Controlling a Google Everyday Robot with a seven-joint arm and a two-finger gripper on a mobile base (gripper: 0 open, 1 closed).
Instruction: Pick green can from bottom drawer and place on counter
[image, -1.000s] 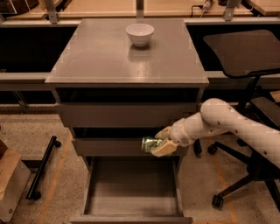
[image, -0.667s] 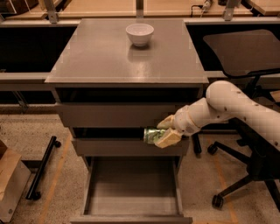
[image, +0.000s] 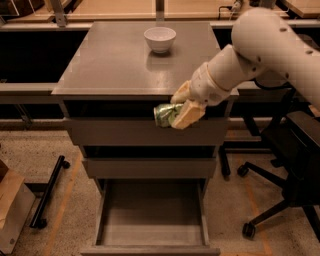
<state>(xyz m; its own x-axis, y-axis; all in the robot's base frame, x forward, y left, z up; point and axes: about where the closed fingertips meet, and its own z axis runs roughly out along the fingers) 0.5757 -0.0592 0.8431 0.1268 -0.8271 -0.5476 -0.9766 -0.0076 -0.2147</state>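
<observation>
Gripper (image: 179, 107) was clamped on the green can (image: 164, 114), tan fingers (image: 189, 117) closed around its right end, so the can hung sideways in the air. It sat just in front of the desk (image: 115, 60) at the front edge, a bit above the height of the top surface and right of the middle, higher than the top drawer's face. Bottom drawer (image: 150, 215) was pulled wide open way below, nothing in it. On the desk only a white bowl (image: 160, 39) stood near the back edge, well apart from the can, so most of the grey top was bare. White arm (image: 260, 45) came in from the right, over a black office chair (image: 295, 160) parked beside the cabinet.
</observation>
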